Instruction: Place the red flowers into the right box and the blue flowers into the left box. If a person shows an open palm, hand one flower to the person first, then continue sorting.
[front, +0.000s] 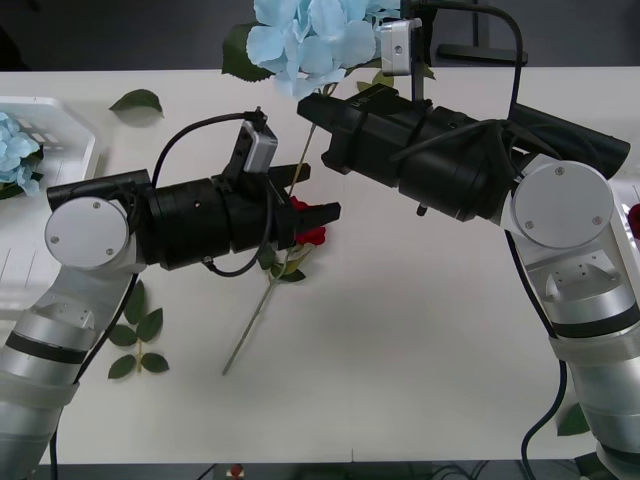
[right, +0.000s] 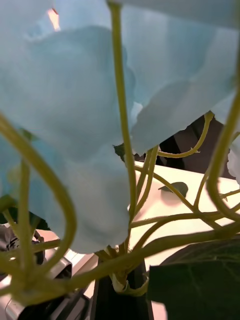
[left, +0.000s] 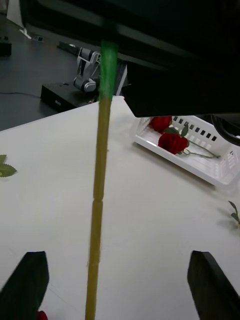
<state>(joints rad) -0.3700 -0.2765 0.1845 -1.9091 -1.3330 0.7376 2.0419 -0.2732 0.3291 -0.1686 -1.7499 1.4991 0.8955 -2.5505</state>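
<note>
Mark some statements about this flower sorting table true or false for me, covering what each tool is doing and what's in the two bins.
1. The right tool holds a pale blue artificial hydrangea head raised above the white table. True.
2. The left tool has its black fingers shut. False: they are spread open, over a deep-red artificial rose lying on the table.
3. The white slotted plastic bin on the robot's right holds red roses. True.
4. The white plastic bin on the robot's left holds red roses. False: it holds a blue hydrangea.
</note>
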